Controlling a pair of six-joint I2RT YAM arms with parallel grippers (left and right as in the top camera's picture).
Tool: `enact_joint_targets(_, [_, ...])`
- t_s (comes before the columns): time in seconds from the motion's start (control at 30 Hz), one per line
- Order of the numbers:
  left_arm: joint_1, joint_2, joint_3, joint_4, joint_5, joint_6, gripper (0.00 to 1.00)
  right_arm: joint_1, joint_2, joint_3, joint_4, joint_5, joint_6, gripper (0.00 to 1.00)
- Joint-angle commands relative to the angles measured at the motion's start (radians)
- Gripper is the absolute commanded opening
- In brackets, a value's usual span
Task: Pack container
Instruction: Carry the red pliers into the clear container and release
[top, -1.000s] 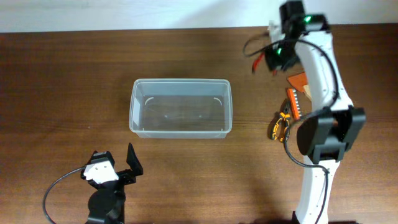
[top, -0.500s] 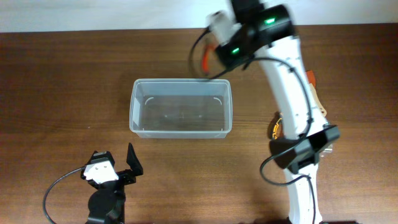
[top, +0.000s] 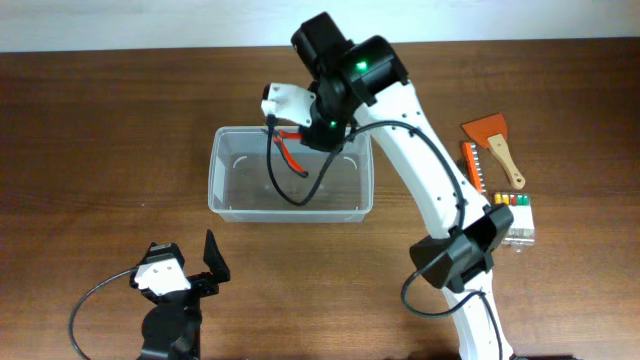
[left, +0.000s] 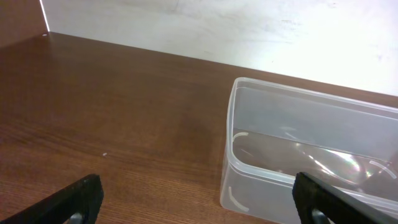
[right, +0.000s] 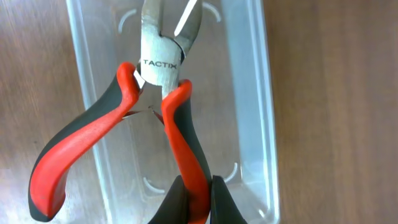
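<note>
Container (top: 290, 213), a large clear plastic bin, stands on the table (top: 100, 120) left of centre; no tool appears to lie on its floor. The right end effector (right: 194, 194) hangs over the middle of the bin's far side. It is pinched narrow on one red-and-black handle of a pair of pliers (right: 158, 62), whose other handle splays free and whose steel nose points along the bin's length. The pliers hang clear of the floor of the bin. The left end effector (left: 198, 202) rests at the near left, spread wide and holding nothing, short of the bin's near wall. A wooden-handled scraper (top: 495, 140) and a small clear case of coloured bits (top: 515, 215) lie well to the right.

Judged step: placing the pliers, apparently the first item packed. The next move calls for lowering the tool inside the walls, keeping the free handle off the rim, then parting the fingers to release it.
</note>
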Motion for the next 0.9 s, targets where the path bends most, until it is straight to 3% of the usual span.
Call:
enact_joint_targets(0.0, [-0.004,-0.006,-0.003,-0.002,-0.003,0.009,0.99,0.008,0.021,-0.124,0.044,-0.033,-0.055,0.04])
enact_joint_targets(0.3, [-0.004,-0.006,-0.003,-0.002,-0.003,0.009,0.99,0.030,0.021,-0.493,0.309,-0.055,-0.053,0.04])
enact_joint_targets(0.6, [-0.004,-0.006,-0.003,-0.002,-0.003,0.009,0.99,0.032,0.021,-0.564,0.422,-0.054,-0.050,0.06])
enact_joint_targets(0.7, [-0.004,-0.006,-0.003,-0.002,-0.003,0.009,0.99,0.032,0.021,-0.564,0.425,-0.054,-0.050,0.47])
enact_joint_targets(0.77, [-0.004,-0.006,-0.003,-0.002,-0.003,0.009,0.99,0.032,0.021,-0.564,0.423,-0.054,-0.040,0.65])
enact_joint_targets(0.8, [-0.004,-0.006,-0.003,-0.002,-0.003,0.009,0.99,0.032,0.021,-0.564,0.424,-0.054,-0.029,0.79])
enact_joint_targets(0.87, [-0.004,-0.006,-0.003,-0.002,-0.003,0.009,0.99,0.032,0.019,-0.561,0.420,-0.053,-0.019,0.90])
